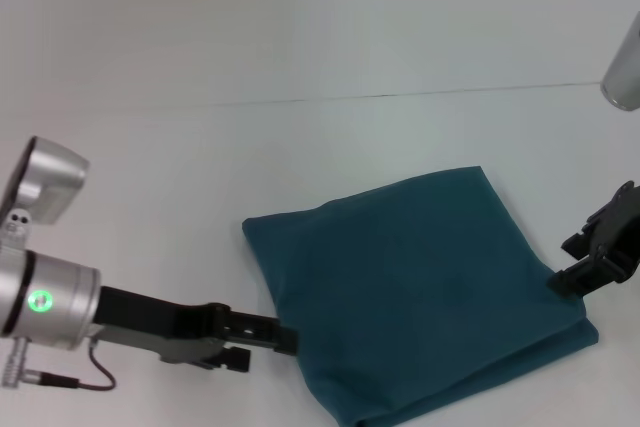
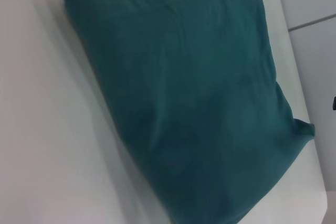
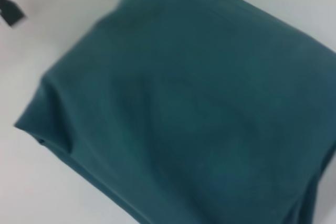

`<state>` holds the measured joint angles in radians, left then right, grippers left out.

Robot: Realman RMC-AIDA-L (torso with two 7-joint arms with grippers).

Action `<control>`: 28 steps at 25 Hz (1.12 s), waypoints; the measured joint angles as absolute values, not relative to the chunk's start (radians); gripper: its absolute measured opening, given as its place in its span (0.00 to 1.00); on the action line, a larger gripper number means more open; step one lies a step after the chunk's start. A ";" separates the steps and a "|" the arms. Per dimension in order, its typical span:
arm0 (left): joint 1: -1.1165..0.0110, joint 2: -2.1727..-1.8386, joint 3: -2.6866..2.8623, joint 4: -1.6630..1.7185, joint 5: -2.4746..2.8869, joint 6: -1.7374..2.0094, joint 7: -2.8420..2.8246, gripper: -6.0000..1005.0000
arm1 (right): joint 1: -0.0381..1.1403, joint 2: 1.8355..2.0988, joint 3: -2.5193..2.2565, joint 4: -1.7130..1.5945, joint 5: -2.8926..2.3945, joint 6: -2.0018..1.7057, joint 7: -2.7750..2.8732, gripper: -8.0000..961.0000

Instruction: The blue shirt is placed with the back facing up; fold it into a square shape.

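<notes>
The blue shirt lies folded into a rough square on the white table, slightly rotated, with its thicker folded edge toward me. It fills most of the left wrist view and the right wrist view. My left gripper sits low at the shirt's left near edge, its tip just at the cloth. Just beside the shirt's right edge, my right gripper stands open with nothing between its fingers. Neither gripper holds the cloth.
The white table has a thin seam running across it behind the shirt. A grey cylindrical object shows at the far right edge. A black cable hangs from my left wrist.
</notes>
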<state>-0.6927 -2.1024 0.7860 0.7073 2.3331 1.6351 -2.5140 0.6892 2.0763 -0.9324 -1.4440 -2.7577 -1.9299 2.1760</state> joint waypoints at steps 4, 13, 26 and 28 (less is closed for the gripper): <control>-0.705 -2.116 0.792 0.673 2.333 1.606 -2.514 0.79 | 0.671 2.077 -0.932 -1.445 -2.724 -1.932 2.145 0.57; -0.733 -2.138 0.817 0.616 2.333 1.501 -2.528 0.79 | 0.657 2.072 -0.904 -1.450 -2.652 -1.978 2.101 0.57; -0.747 -2.151 0.868 0.572 2.333 1.415 -2.565 0.78 | 0.650 2.077 -0.908 -1.455 -2.647 -1.983 2.086 0.57; -0.750 -2.153 0.874 0.565 2.333 1.405 -2.565 0.78 | 0.650 2.077 -0.908 -1.456 -2.646 -1.983 2.085 0.57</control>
<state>-0.7500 -2.1532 0.8737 0.5654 2.3332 1.4048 -2.5649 0.6503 2.0770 -0.9079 -1.4556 -2.6464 -1.9830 2.0848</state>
